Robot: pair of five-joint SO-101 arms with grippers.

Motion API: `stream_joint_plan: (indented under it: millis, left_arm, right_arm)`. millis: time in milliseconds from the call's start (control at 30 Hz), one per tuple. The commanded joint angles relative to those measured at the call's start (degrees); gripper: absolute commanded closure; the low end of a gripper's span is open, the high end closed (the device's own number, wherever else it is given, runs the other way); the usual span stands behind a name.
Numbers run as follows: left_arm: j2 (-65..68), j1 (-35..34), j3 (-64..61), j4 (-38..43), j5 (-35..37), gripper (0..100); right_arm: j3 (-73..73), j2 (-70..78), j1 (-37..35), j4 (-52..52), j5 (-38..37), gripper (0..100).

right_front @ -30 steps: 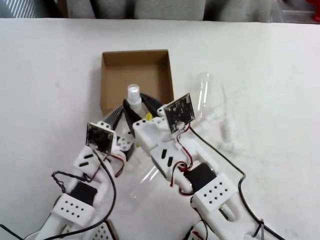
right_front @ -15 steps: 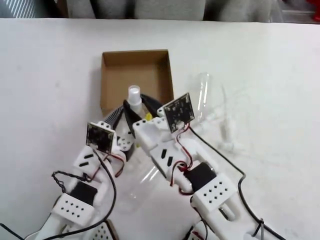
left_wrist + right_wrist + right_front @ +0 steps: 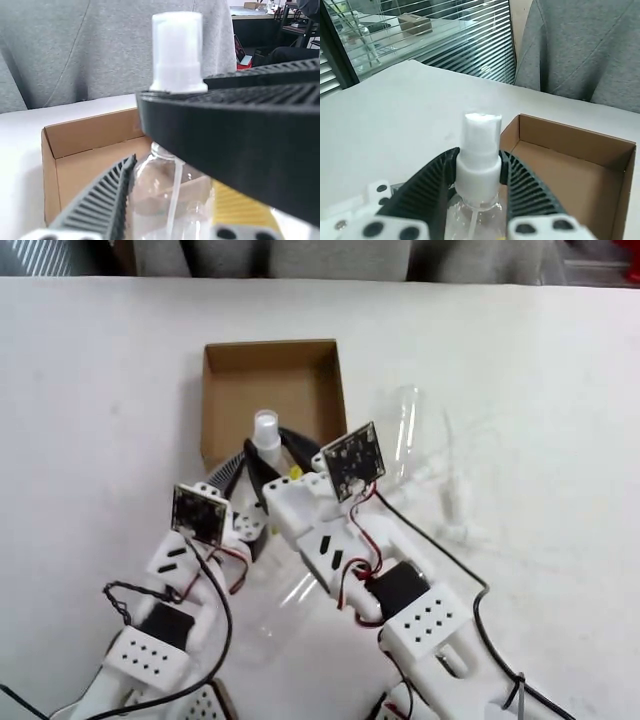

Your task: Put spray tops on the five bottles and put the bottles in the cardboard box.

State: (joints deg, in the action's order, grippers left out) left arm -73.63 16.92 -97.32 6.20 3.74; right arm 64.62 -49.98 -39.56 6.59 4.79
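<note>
White table (image 3: 100, 390) lies under both arms. The left pincer (image 3: 252, 462) looks closed around the clear body of a bottle (image 3: 160, 185) and holds it upright. The cardboard box (image 3: 225, 380) is just behind this pincer. Right above it, the right pincer (image 3: 479, 167) squeezes the white collar of the spray top (image 3: 480, 142) on the bottle's neck. Well off to the right of this pincer, another bottle (image 3: 405, 425) lies on its side, with loose spray tops (image 3: 452, 502) near it. I think the top is being fastened now. Next, the right pincer should finish and let go. Then the left one can set the bottle in the box.
</note>
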Motion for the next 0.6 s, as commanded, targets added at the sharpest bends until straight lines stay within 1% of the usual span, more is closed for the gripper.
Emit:
stream_joint_plan:
  millis: [0, 67, 133, 267, 367, 567]
  left_arm:
    - [-1.5, -0.3, 0.1, 0.1, 0.4, 90]
    - [-1.5, -0.2, 0.1, 0.1, 0.4, 90]
    - [-1.5, -0.2, 0.1, 0.1, 0.4, 90]
    - [-1.5, -0.2, 0.1, 0.1, 0.4, 90]
    - [-1.5, -0.3, 0.1, 0.1, 0.4, 90]
    - [-1.5, -0.4, 0.1, 0.1, 0.4, 90]
  right_arm:
    - [-1.7, 0.8, -0.4, 0.2, -0.7, 98.3]
    - [-1.7, 0.8, -0.4, 0.2, -0.7, 98.2]
    - [-1.8, 0.8, -0.4, 0.2, -0.7, 95.6]
    - [-1.8, 0.7, -0.6, 1.5, -0.7, 83.5]
    - [-1.8, 0.3, -0.8, 1.9, -0.6, 77.3]
    - [-1.8, 0.3, -0.8, 1.8, -0.2, 74.4]
